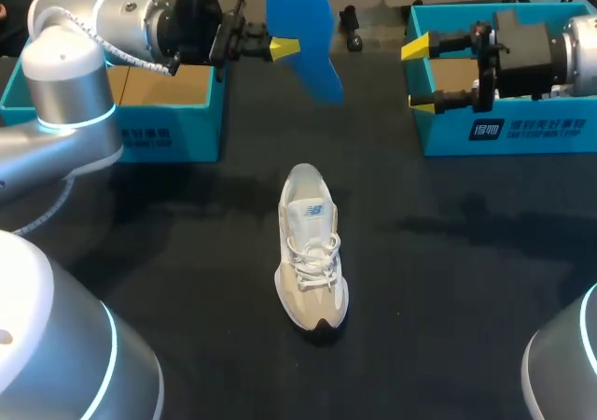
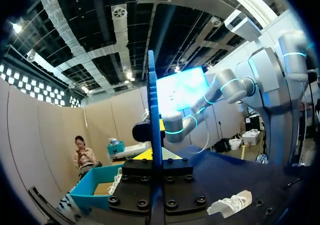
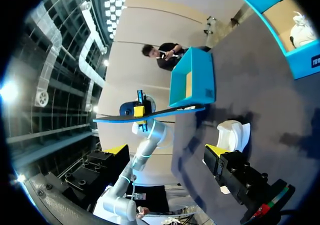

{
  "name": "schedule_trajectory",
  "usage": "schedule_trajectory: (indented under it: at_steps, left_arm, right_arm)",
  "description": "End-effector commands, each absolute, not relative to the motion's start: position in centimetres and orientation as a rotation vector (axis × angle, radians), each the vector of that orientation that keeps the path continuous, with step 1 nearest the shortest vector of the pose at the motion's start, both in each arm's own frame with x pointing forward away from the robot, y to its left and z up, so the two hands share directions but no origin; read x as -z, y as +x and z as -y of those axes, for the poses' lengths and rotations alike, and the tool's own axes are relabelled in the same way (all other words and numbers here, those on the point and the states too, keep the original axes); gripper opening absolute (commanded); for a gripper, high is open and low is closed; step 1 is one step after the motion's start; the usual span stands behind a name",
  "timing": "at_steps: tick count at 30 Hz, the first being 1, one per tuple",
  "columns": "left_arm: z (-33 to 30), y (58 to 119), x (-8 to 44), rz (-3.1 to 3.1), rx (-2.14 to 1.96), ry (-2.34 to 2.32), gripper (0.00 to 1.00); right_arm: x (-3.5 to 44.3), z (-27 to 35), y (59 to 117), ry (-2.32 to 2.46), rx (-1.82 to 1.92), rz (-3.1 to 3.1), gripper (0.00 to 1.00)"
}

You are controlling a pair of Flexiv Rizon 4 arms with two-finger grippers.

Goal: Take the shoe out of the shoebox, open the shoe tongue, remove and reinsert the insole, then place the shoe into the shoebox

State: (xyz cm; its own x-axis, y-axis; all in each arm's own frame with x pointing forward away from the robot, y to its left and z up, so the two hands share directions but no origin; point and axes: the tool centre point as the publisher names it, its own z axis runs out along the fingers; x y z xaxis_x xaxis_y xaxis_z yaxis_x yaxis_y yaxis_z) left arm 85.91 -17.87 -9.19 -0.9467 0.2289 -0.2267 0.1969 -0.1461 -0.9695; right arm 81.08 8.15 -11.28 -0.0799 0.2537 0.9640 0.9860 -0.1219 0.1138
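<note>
shoe (image 1: pixel 312 247): lies on its sole at mid-table. the long axis runs near to far, a little slanted. the dark toe tip points to my near edge. the heel and open collar point to the far side, and white laces cross the top.

insole (image 1: pixel 303 33): blue, up in the air beyond the shoe's heel and well apart from the shoe. my left gripper (image 1: pixel 283 49) is clamped on it at one long edge. in the left wrist view it stands edge-on between the fingers, long axis upright. from the head view its broad face shows, with the lower end leaning to my right.

right gripper (image 1: pixel 418 77): fingers spread wide with nothing between them, hanging over the near left corner of the right box (image 1: pixel 522 135).

left box (image 1: pixel 168 135): teal, at the far left, brown floor showing. my left arm passes over it.

table (image 1: pixel 466 280): black, matte cloth. both boxes sit at its far side, with the shoe between and nearer to me.
</note>
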Motion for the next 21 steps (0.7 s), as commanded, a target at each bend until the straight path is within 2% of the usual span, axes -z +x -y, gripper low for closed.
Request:
schedule_trajectory:
  at_steps: [1,6,13,21]
  left_arm:
    - [17.9,86.0,9.2,2.036,-2.305,-0.511,0.0]
    - [17.9,86.0,9.3,2.049,-2.375,-0.644,0.0]
    - [17.9,86.3,8.5,2.117,-2.46,-1.402,0.0]
    - [17.8,87.0,9.2,2.193,-2.426,-2.012,0.0]
  right_arm:
    - [11.5,-8.6,81.7,-1.444,1.249,1.403,1.0]
    - [11.5,-8.6,81.9,-1.438,1.246,1.401,1.0]
    - [11.5,-8.6,81.9,-1.441,1.239,1.394,1.0]
    - [11.4,-8.7,81.8,-1.462,1.251,1.348,1.0]
